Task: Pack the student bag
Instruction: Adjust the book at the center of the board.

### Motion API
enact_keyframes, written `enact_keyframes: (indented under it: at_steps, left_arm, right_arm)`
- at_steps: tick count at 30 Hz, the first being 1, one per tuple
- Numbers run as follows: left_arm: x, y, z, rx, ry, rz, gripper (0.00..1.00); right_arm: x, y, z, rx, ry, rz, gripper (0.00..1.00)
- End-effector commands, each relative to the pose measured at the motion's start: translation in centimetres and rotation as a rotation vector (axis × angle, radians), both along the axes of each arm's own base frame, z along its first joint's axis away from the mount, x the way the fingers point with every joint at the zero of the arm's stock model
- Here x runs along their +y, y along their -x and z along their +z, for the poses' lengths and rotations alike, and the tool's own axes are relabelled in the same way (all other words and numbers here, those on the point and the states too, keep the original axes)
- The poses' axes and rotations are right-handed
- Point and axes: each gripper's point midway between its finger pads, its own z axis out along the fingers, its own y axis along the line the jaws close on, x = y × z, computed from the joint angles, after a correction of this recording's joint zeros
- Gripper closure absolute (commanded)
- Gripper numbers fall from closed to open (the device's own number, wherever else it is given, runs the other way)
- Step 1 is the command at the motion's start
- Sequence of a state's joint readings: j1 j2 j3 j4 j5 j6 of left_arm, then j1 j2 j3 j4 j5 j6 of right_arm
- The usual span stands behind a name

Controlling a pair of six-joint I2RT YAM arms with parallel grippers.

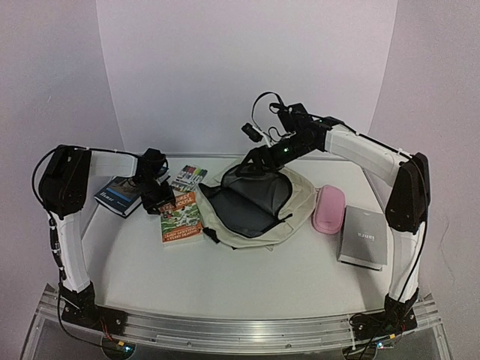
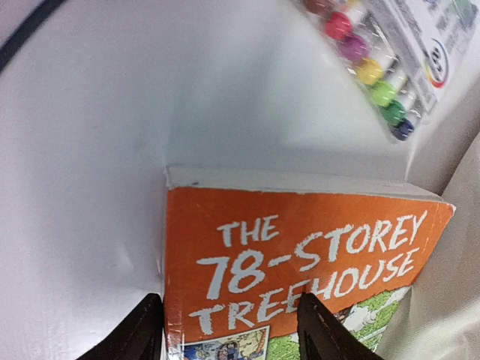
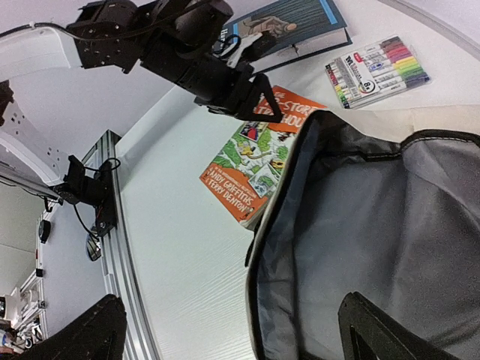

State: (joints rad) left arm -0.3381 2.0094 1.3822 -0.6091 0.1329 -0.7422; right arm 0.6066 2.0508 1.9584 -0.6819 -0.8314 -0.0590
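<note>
Frame centre: student bag (image 1: 255,206) flat on the counter (image 1: 247,274), mouth gaping to receive things. Just left, left fingers (image 2: 139,334) part-spread astride a corner of the orange book (image 2: 300,255) — pinching nothing. Above the lining, right fingers (image 3: 94,334) spread wide — empty, likely tending the opening.

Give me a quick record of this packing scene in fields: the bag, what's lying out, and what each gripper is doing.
Student bag: unzipped, lying open mid-table, no items visible inside
Left of bag: orange book, dark blue book, marker pack
Right of bag: pink pencil case, grey book
Left gripper: open, jaws over the orange book's corner
Right gripper: open, above the bag's opening
</note>
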Motion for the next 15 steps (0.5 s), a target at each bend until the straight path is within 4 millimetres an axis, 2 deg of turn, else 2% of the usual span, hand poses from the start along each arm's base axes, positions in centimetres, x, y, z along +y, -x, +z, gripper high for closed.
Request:
enact_keyframes:
  at_steps: [1,5,8,11,15]
  left_arm:
    - [-5.1,1.7,-1.5,0.061,0.089,-0.171,0.42]
    - [-4.5,2.9,0.2,0.026,0.112,-0.124,0.4]
    - [-3.7,4.3,1.3,0.002,0.133,-0.066,0.36]
    - [-2.9,5.2,2.8,-0.033,0.15,-0.008,0.32]
    - [-2.3,5.7,4.2,-0.069,0.181,0.056,0.29]
  right_arm:
    - [1.8,0.4,0.2,-0.006,-0.014,0.027,0.05]
    - [4.2,1.7,0.0,0.014,-0.019,0.057,0.09]
    - [6.8,2.7,-0.5,0.055,-0.025,0.056,0.12]
    - [8.9,3.2,-1.9,0.111,-0.022,0.029,0.17]
    - [10.4,3.1,-5.5,0.218,0.028,-0.048,0.27]
